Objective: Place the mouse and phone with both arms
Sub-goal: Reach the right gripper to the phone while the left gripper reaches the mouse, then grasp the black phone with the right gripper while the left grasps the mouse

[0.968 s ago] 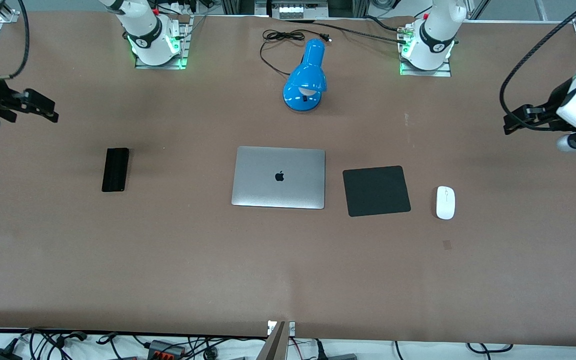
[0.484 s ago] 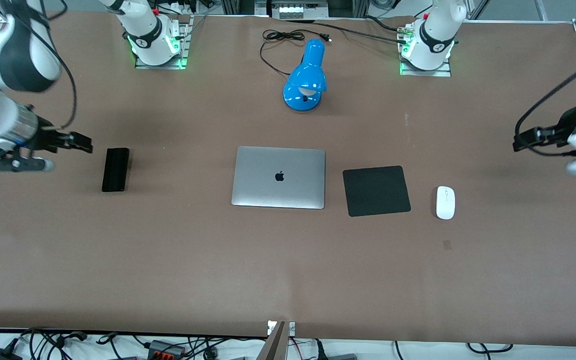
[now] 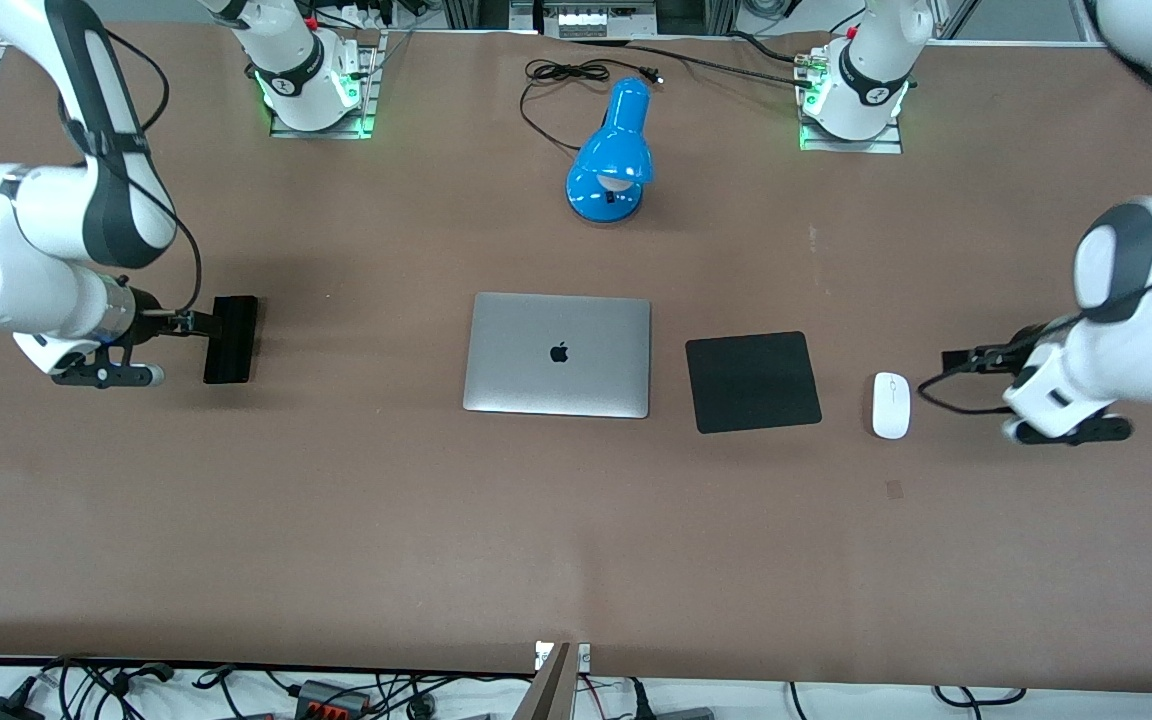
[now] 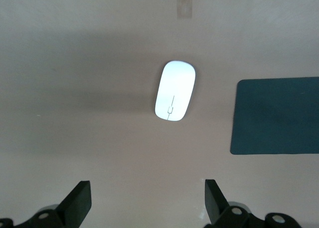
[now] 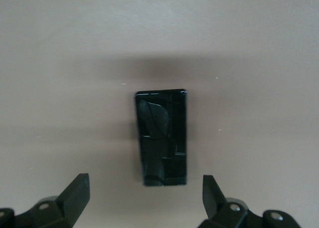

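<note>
The black phone (image 3: 231, 340) lies flat on the brown table toward the right arm's end. My right gripper (image 3: 188, 322) is open and empty, well above the table near the phone. In the right wrist view the phone (image 5: 162, 137) lies ahead of the open gripper (image 5: 144, 193). The white mouse (image 3: 891, 405) lies toward the left arm's end, beside the black mouse pad (image 3: 753, 381). My left gripper (image 3: 968, 358) is open and empty, well above the table near the mouse. In the left wrist view the mouse (image 4: 174, 97) lies ahead of the open gripper (image 4: 147, 200).
A closed silver laptop (image 3: 558, 355) lies mid-table, between the phone and the mouse pad. A blue desk lamp (image 3: 613, 155) with a black cord (image 3: 561, 75) stands near the arm bases. The mouse pad also shows in the left wrist view (image 4: 275, 116).
Both arms have swung down and inward from the table's ends. The right gripper has come nearer the phone, the left gripper closer to the mouse. Phone and mouse have not moved.
</note>
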Tool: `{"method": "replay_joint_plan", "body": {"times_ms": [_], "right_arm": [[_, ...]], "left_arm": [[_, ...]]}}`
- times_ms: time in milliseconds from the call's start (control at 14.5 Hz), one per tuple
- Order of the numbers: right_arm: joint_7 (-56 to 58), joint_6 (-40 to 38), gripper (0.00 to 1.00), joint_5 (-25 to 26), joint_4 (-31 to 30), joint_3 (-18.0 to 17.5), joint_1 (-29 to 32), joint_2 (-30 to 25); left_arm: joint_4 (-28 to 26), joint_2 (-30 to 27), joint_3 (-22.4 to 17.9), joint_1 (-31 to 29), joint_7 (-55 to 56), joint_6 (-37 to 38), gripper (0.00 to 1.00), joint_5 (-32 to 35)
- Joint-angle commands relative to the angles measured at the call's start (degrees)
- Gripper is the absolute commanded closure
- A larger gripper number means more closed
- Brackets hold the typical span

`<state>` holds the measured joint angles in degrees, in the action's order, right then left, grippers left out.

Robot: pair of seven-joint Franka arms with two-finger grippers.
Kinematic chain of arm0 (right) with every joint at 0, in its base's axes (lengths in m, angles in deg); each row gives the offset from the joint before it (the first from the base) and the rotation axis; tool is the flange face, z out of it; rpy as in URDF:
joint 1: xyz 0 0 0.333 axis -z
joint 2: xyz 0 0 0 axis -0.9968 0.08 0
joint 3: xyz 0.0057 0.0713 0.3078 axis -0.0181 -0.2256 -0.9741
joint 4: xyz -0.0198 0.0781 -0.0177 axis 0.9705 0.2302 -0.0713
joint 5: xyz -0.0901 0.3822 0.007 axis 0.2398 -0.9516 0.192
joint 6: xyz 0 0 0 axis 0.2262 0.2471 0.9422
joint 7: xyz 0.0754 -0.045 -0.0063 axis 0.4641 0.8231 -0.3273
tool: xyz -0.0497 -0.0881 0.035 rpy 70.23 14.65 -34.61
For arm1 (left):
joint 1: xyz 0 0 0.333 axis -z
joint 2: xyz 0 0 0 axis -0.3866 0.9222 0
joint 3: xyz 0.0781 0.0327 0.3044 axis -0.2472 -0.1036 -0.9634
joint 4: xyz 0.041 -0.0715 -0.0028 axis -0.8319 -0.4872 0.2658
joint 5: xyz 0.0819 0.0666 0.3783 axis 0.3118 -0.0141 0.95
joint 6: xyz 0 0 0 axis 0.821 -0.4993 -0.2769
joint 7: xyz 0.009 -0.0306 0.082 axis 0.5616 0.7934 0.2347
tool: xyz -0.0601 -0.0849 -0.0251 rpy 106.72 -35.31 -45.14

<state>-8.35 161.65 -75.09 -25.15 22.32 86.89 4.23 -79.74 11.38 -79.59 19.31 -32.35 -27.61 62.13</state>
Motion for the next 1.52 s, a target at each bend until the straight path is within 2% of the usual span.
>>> {"method": "replay_joint_plan", "body": {"times_ms": [0, 207, 415, 553, 691, 899, 1106, 1452], "right_arm": [[0.8, 3.4, 0.0, 1.3, 0.1, -0.3, 1.9, 3.2], [3.0, 6.0, 0.0, 1.1, 0.0, -0.4, 2.8, 7.1], [2.9, 8.5, 0.0, 0.4, -0.5, -0.4, 3.7, 9.5], [2.7, 8.8, 0.0, 0.2, -0.6, -0.6, 4.1, 10.2], [3.0, 8.8, 0.0, -3.6, -0.6, -0.6, 4.3, 10.6], [3.2, 8.8, 0.0, -4.0, -0.6, -0.7, 4.0, 11.2], [3.3, 10.0, 0.0, -3.9, -0.8, -0.8, 3.1, 11.4], [4.0, 11.4, 0.0, -3.7, -1.5, -0.8, 2.1, 11.9]], "left_arm": [[1.3, 5.2, 0.1, 0.0, -1.1, -2.6, 0.0, -0.6], [0.2, 8.0, 0.2, 1.5, -4.3, -2.8, 0.0, -0.5], [0.1, 9.0, 0.1, 1.2, -6.5, -6.2, 0.0, -0.2], [-0.5, 10.2, 0.1, 0.9, -12.1, -10.0, 0.0, -0.3], [-3.5, 10.0, 0.1, 1.1, -13.0, -14.2, 0.0, -0.3], [-8.7, 9.3, 0.1, 1.5, -14.3, -21.8, 0.0, 0.1], [-8.8, 9.7, 0.2, 1.2, -16.9, -22.7, 0.0, 0.1], [-13.2, 9.8, 0.1, 1.5, -16.9, -28.5, 0.0, 0.1]]}}
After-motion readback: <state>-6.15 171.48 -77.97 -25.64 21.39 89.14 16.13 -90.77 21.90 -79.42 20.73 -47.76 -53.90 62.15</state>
